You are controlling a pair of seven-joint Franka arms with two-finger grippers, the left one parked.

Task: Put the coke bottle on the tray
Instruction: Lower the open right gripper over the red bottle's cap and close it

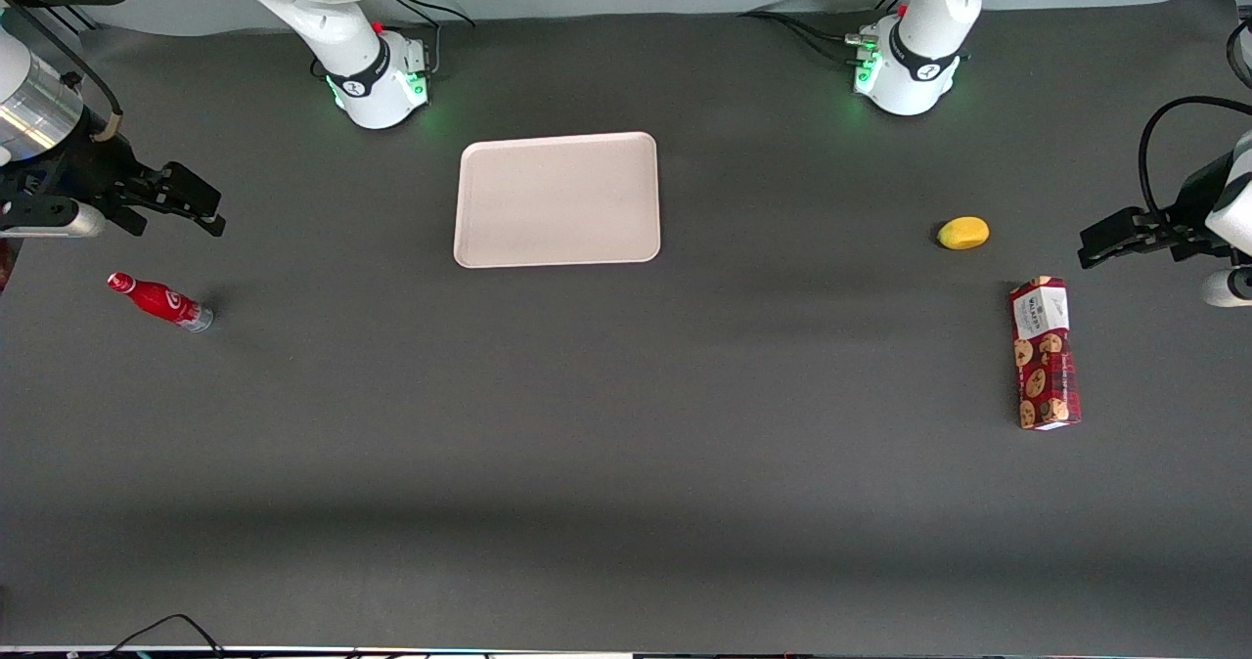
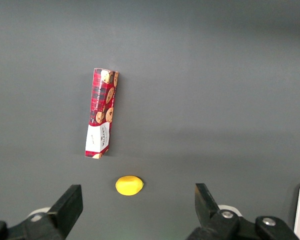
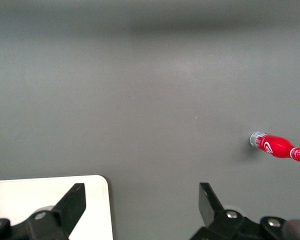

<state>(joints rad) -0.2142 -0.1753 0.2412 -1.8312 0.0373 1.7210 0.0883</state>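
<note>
Glossy coke bottle (image 1: 160, 301), matt tray (image 1: 558, 199) & table (image 1: 626, 463).

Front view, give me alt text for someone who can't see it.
A small red coke bottle lies on its side on the dark table at the working arm's end, with the open gripper hovering high above the table. The pale tray sits bare mid-table; a yellow lemon and cookie box lie toward the parked arm's end.

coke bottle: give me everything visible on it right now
The coke bottle is small, slim and glossy red, with a red cap, white script logo and silvery base. It lies on its side on the dark table, toward the working arm's end, cap pointing away from the tray. Nothing but the table touches it. The gripper hangs nearer to the front camera than the bottle, jaws open, holding nothing.
</note>
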